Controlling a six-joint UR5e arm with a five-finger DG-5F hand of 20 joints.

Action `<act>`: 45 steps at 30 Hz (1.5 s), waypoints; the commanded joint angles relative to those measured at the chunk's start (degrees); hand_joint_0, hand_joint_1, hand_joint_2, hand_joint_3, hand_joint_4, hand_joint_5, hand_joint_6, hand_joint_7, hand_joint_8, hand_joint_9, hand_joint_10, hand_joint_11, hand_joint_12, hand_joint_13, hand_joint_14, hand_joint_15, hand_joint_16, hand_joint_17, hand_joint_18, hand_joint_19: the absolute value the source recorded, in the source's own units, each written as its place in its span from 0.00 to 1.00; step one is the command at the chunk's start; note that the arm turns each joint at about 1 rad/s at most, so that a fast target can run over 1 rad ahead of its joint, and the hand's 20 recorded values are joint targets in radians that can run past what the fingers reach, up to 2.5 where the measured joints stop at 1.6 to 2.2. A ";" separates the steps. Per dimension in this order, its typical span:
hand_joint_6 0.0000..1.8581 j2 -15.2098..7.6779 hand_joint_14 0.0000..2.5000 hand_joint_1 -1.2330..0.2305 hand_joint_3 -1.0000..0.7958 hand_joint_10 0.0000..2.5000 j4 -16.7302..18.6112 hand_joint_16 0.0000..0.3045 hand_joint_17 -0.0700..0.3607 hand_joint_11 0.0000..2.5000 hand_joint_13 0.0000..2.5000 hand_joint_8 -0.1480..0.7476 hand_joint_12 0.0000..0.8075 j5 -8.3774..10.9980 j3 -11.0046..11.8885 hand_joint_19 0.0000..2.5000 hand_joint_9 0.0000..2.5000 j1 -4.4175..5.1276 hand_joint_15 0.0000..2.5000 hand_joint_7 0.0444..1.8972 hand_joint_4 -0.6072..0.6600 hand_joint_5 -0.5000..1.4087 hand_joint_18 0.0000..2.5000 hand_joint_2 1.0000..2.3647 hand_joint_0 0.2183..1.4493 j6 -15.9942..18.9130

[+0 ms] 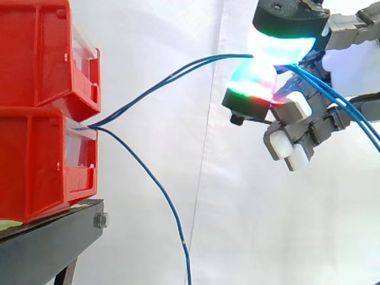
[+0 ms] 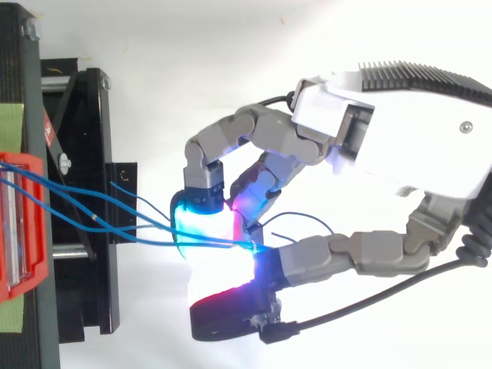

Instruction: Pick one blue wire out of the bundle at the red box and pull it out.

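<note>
While pinched btwn robot hand point(image 2: 400, 146) pads point(image 1: 279, 44), blue wires point(image 1: 172, 76) — from red bin point(image 1: 35, 166)

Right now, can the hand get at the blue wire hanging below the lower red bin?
Probably not yet: the hand is pinched on other blue wires. The hanging wire drops clear, lower down, with nothing between, but the hand's grip is taken.

Grey-jointed robot hand point(image 2: 400, 146) with white palm shell, glowing cyan-and-red pads point(image 2: 201, 227).

Thin blue wires point(image 2: 215, 242) from red box point(image 2: 19, 159) between pads of robot hand point(image 2: 400, 131)
</note>
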 commanded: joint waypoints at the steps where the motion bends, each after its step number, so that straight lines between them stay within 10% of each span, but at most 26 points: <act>1: 0.50 0.02 0.01 0.32 0.30 0.01 0.01 0.18 0.45 0.31 0.38 0.56 0.53 -0.07 0.01 0.22 0.42 0.02 0.23 0.55 0.65 0.20 0.35 0.00 0.26 -0.03; 12: 0.48 0.02 0.01 0.52 0.38 0.01 0.01 0.18 0.44 0.30 0.38 0.57 0.52 -0.07 0.01 0.23 0.45 0.02 0.23 0.53 0.62 0.20 0.34 0.01 0.29 0.06; 30: 0.50 0.02 0.01 0.31 0.51 0.00 0.01 0.20 0.48 0.31 0.41 0.62 0.57 -0.16 0.01 0.20 0.45 -0.07 0.23 0.54 0.63 0.21 0.40 0.01 0.31 0.06; 45: 0.52 0.02 0.01 0.19 0.28 0.01 0.01 0.18 0.45 0.32 0.36 0.55 0.52 0.11 0.01 0.19 0.36 0.19 0.23 0.46 0.64 0.16 0.34 0.00 0.31 0.06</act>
